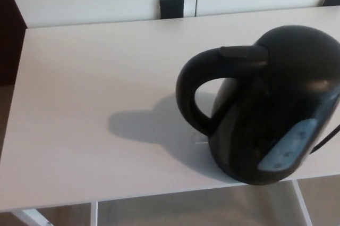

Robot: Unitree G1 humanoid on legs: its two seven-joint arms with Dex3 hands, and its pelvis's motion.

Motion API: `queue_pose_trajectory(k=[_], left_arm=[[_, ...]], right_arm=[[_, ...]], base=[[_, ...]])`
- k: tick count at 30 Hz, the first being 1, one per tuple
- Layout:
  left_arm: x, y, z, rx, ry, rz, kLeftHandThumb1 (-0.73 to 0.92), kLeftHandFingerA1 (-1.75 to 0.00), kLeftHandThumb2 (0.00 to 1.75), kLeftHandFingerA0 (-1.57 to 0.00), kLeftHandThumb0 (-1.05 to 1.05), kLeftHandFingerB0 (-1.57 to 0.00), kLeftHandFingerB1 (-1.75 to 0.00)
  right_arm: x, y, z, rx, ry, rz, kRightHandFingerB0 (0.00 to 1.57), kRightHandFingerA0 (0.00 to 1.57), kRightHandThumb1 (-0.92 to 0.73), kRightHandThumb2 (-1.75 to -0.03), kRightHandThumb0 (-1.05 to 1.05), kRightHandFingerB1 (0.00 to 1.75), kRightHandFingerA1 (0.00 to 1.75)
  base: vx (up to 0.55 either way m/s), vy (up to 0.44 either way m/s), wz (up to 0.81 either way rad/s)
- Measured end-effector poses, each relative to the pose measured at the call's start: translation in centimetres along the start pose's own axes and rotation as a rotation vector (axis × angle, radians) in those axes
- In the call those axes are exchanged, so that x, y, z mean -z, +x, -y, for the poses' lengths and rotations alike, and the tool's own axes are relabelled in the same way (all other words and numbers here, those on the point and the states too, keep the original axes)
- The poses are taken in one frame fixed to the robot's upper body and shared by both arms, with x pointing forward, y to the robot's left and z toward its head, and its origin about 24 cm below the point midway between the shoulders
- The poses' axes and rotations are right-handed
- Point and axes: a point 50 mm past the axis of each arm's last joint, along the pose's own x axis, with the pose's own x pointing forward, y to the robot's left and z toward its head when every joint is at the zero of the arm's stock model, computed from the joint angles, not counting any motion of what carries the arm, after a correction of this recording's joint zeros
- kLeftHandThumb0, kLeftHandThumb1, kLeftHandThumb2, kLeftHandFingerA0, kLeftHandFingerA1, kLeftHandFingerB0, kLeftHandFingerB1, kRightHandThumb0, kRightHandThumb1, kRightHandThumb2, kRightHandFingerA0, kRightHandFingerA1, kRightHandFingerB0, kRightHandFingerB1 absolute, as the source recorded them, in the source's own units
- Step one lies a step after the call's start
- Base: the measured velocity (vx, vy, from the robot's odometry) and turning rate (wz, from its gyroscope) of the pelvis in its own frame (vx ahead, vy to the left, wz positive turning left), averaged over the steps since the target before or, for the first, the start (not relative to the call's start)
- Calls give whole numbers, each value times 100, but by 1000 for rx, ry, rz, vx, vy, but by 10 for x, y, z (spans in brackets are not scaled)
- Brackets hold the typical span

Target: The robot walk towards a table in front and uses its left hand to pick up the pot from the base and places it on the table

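A black kettle-like pot (276, 103) stands near the front right of the pale table (95, 93), partly cut off by the picture's right edge. Its looped handle (199, 95) points to the left, and a bluish water-level window (289, 149) shows low on its side. The base under it is hidden by the pot's body. A thin black cord (325, 141) runs off to the right. Neither of my hands shows in the head view.
The table's front edge (106, 199) runs across the bottom, with white legs (32, 216) and floor below. White cabinet fronts with dark handles (171, 7) stand behind the table. A dark edge (8, 34) lies at the far left.
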Motion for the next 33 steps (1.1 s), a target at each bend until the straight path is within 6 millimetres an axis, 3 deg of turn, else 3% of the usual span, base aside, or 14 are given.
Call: queue_pose_trajectory(k=[9, 10, 13, 16, 19, 20, 21, 23, 24, 27, 29, 33], left_arm=[[-4, 4, 0, 0, 9, 6, 46, -41, 73, -24, -59, -16, -37], [-4, 4, -1, -2, 11, 4, 44, -42, 72, -28, -59, -19, -38], [-6, 1, -10, -36, -15, 14, 42, -44, 72, -34, -58, -22, -39], [-12, -8, -36, -137, -66, 45, 42, -44, 72, -34, -58, -22, -39], [-11, -15, -48, -188, -116, 49, 41, -41, 69, -28, -56, -21, -38], [-8, -20, -55, -217, -142, 45, 51, -32, 57, -27, -48, -23, -30], [-6, -25, -64, -250, -163, 44, 30, -52, 87, -11, -24, -11, -51], [-5, -34, -80, -304, -194, 50, 30, -52, 87, -11, -24, -11, -51], [-5, -43, -96, -355, -222, 64, 51, -33, 56, -35, -39, -30, -31], [-8, -55, -115, -423, -263, 97, 42, -41, 66, -39, -47, -31, -39], [-23, -67, -137, -497, -281, 188, 41, -39, 64, -34, -44, -30, -38], [-51, -78, -153, -548, -265, 339, 42, -39, 64, -32, -47, -28, -37]], right_arm=[[0, 0, 1, 2, -6, -2, 45, 56, -30, -72, -96, 56, 65], [0, 0, 1, 3, -6, -2, 51, 56, -31, -72, -91, 58, 65], [0, 0, 1, 6, -3, 0, 49, 56, -30, -71, -94, 56, 65], [-1, 0, 2, 12, 2, 4, 49, 56, -30, -71, -94, 56, 65], [-2, 1, 3, 14, 4, 7, 49, 59, -30, -72, -92, 56, 65], [-3, 1, 3, 15, 3, 10, 49, 59, -30, -71, -93, 56, 64], [-3, 1, 3, 15, 4, 11, 53, 64, -35, -70, -104, 56, 65], [-3, 1, 3, 15, 4, 11, 53, 64, -35, -70, -104, 56, 65], [-4, 1, 3, 15, 4, 12, 48, 59, -28, -69, -94, 57, 66], [-4, 2, 3, 15, 4, 15, 53, 66, -32, -69, -105, 60, 70], [-7, 3, 4, 15, 4, 22, 51, 68, -30, -69, -105, 58, 71], [-10, 5, 4, 16, 3, 31, 53, 67, -30, -69, -105, 58, 71]], base=[[0, -10, 0], [0, 0, 0], [0, 0, 0], [0, 0, 0], [0, 0, 0], [0, 0, 0], [0, 0, 0], [0, 0, 0], [0, 0, 0], [0, 0, 0], [0, 0, 0], [0, 0, 0]])
